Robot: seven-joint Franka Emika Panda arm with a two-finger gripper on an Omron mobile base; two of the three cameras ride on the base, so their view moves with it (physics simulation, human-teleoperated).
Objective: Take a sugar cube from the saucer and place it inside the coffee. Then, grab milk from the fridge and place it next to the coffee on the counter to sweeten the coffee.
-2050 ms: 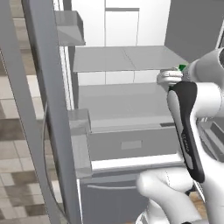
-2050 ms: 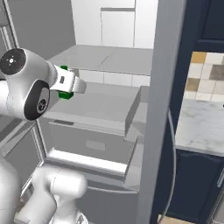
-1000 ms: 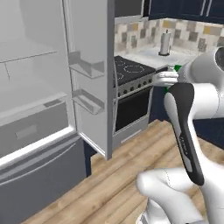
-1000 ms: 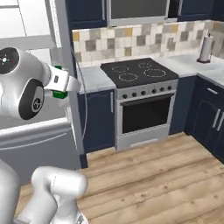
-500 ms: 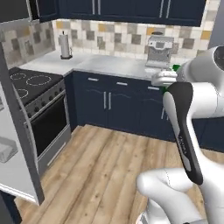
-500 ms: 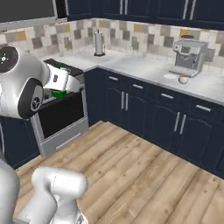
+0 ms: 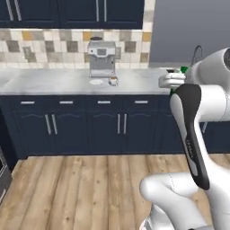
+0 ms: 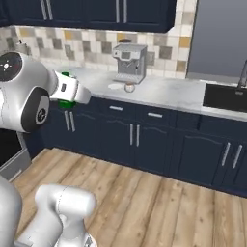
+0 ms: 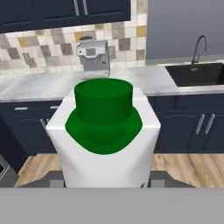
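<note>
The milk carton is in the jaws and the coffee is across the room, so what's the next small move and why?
Probably drive the base forward toward the counter. The gripper holds the milk carton upright, but the coffee and saucer by the espresso machine lie across open floor, seemingly beyond reach.

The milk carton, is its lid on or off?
On. The green cap sits on top of the white milk carton, which the gripper holds between its fingers.
</note>
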